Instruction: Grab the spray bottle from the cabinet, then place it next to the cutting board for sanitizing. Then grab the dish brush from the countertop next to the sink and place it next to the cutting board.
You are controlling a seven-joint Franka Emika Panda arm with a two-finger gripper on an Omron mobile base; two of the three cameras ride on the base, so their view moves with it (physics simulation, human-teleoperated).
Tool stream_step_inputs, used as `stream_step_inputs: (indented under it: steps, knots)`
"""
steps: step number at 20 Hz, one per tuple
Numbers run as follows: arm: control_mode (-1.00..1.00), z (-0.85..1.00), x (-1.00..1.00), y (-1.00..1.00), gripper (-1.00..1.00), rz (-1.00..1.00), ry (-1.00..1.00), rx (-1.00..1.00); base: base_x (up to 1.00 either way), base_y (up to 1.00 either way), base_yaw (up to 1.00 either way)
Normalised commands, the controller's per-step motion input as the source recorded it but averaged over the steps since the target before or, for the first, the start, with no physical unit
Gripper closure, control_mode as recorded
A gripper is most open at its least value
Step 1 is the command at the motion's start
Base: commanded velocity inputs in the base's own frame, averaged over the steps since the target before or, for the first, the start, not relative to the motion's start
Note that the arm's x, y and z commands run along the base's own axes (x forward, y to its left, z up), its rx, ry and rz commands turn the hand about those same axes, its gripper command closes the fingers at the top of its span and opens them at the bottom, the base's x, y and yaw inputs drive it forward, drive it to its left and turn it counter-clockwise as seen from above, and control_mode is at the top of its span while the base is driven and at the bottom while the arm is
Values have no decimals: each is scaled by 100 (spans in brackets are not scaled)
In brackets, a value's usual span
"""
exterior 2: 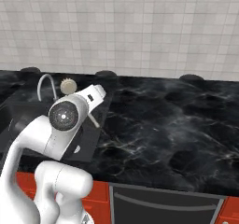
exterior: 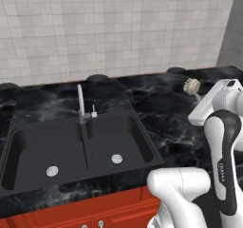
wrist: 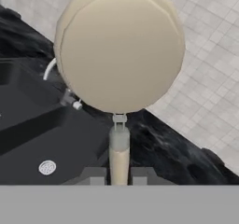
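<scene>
My gripper (wrist: 119, 174) is shut on the pale handle of the dish brush (wrist: 120, 50). In the hand view its round cream bristle head looms large just ahead of the fingertips. The dish brush (exterior: 192, 85) hangs above the black countertop (exterior: 156, 99) to the right of the sink (exterior: 28, 151), with my white hand covering its handle. From the right base view the dish brush (exterior 2: 68, 86) head shows beside the faucet (exterior 2: 44, 85), its handle slanting down past my wrist. The spray bottle and cutting board are out of view.
A slim silver faucet (exterior: 80, 101) stands behind the sink's divider. Red base cabinets (exterior: 95, 213) run below the counter edge. A tiled wall (exterior: 118, 27) backs the countertop (exterior 2: 163, 125), which stretches wide to the right. A dark appliance front (exterior 2: 163, 204) sits under it.
</scene>
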Motion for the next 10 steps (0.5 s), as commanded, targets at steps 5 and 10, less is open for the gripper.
stream_step_inputs:
  steps: [5, 10]
  knots:
    - [100, 44, -53, 1, 100, 0, 2, 0, -30, 0, 0]
    - [100, 0, 0, 0, 100, 0, 0, 0, -58, 39, 0]
